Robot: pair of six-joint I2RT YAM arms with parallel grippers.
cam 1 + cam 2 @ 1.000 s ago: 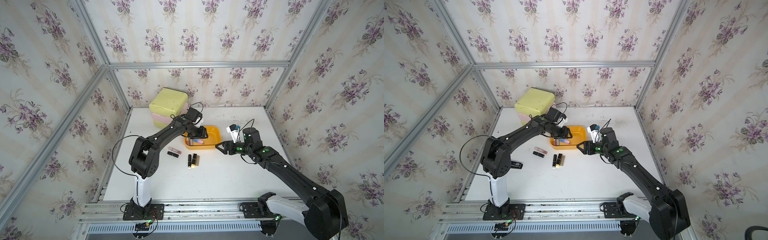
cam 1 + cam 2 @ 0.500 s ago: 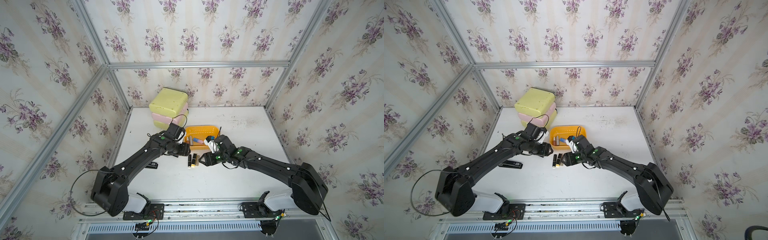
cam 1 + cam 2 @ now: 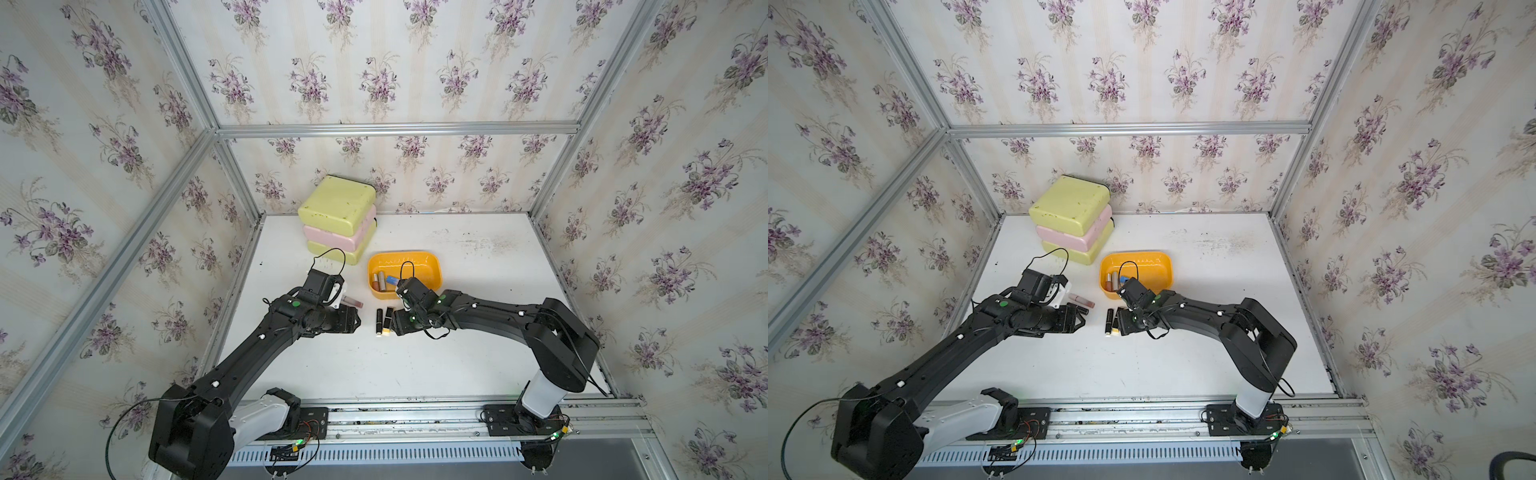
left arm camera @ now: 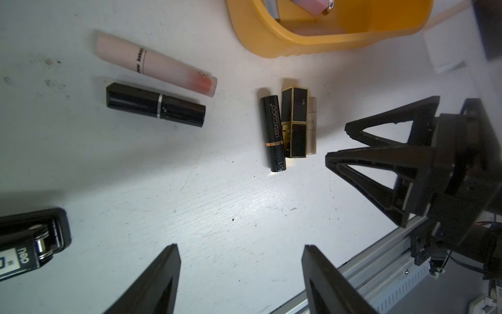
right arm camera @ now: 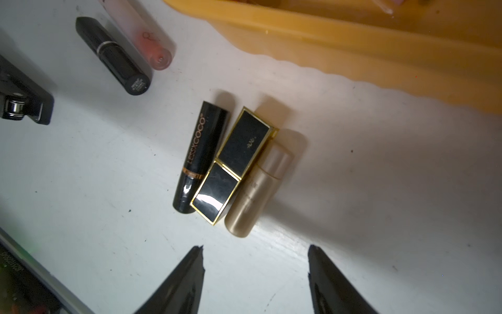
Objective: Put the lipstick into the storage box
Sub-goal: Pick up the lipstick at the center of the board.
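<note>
The orange-yellow storage box [image 3: 419,266] holds several lipsticks. In front of it a black round lipstick [image 5: 202,157], a black-and-gold square lipstick [image 5: 231,165] and a pale gold lipstick [image 5: 255,190] lie side by side on the table. Further left lie a pink gloss tube [image 4: 154,64] and another black lipstick [image 4: 156,104]. My left gripper [image 3: 357,322] hovers open and empty just left of the row of three. From the other side my right gripper [image 3: 394,326] points at the row, open and empty, its fingertips short of the gold lipstick.
Stacked pale green and pink lidded boxes [image 3: 336,224] stand behind the left arm, beside the storage box. A black stapler-like device [image 4: 30,242] lies on the table under the left arm. The metal front rail [image 3: 415,409] borders the table.
The left gripper has drawn back from over the storage box to the left of the three lipsticks. The right gripper has swung in from the box's right side to their right.
</note>
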